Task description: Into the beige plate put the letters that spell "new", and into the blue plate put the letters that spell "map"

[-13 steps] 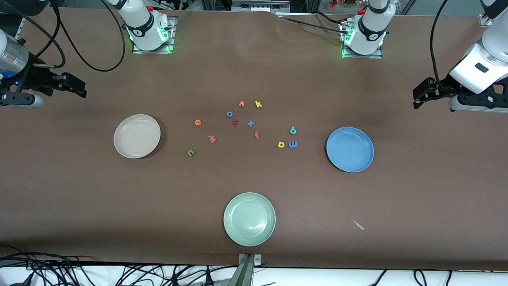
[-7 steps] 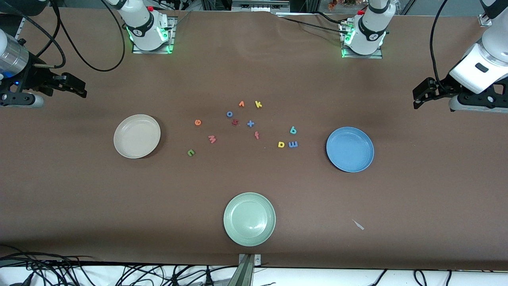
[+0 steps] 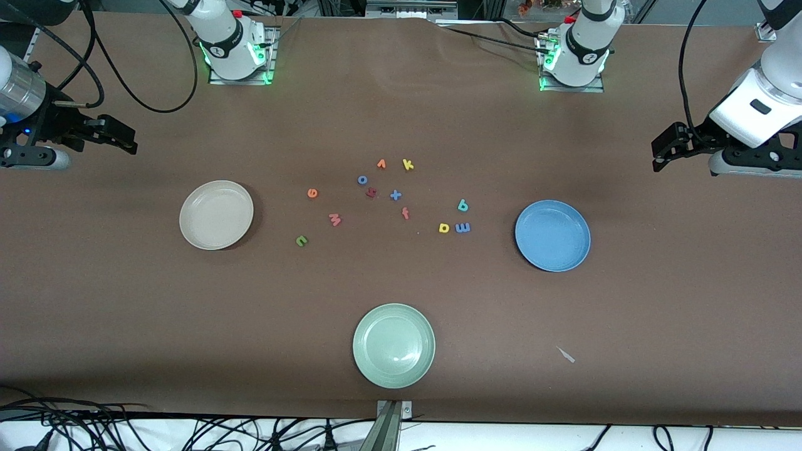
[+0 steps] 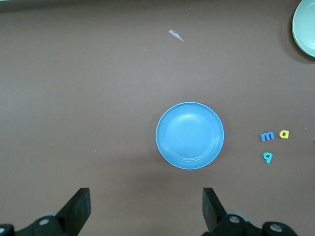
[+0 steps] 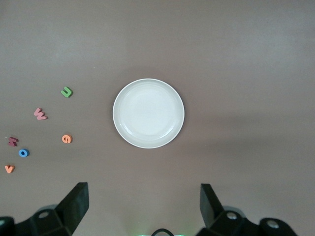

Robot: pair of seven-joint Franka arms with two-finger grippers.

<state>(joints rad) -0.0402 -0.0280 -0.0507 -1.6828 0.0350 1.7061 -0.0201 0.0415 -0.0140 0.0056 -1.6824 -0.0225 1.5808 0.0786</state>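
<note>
Letters for "new": a green "n" [image 3: 301, 240], an orange "e" [image 3: 312, 193] and a pinkish-red "w" [image 3: 334, 219] are seen loose on the table, between the beige plate and the central scatter of letters; the "n" lies nearest the front camera, the "e" farthest from it.
Letters for "map": a blue "m" [image 3: 462, 227] and a yellow "a" [image 3: 443, 228] are seen just beside each other, with a teal "p" [image 3: 462, 205] close by and farther from the front camera; all three lie near the blue plate.
Handling: the letters are judged light, soft foam, flat and very small; each is best pinched across its outer edges from straight above, since a thin piece could be pushed aside or could spring from the fingers.
Beige plate [image 3: 216, 215]: empty, toward the right arm's end of the table.
Blue plate [image 3: 552, 235]: empty, toward the left arm's end.
Task state: nothing is yet placed, so all six letters are judged still to be moved.
Right gripper [image 5: 142, 202]: held above the table's edge at its own end, well apart from the letters; its fingers are spread wide and nothing is grasped.
Left gripper [image 4: 145, 205]: held likewise at its own end, fingers spread wide, empty.
Distractors: a pale green plate [image 3: 393, 345], nearest the front camera, and the other letters in the middle are to be left alone.
</note>
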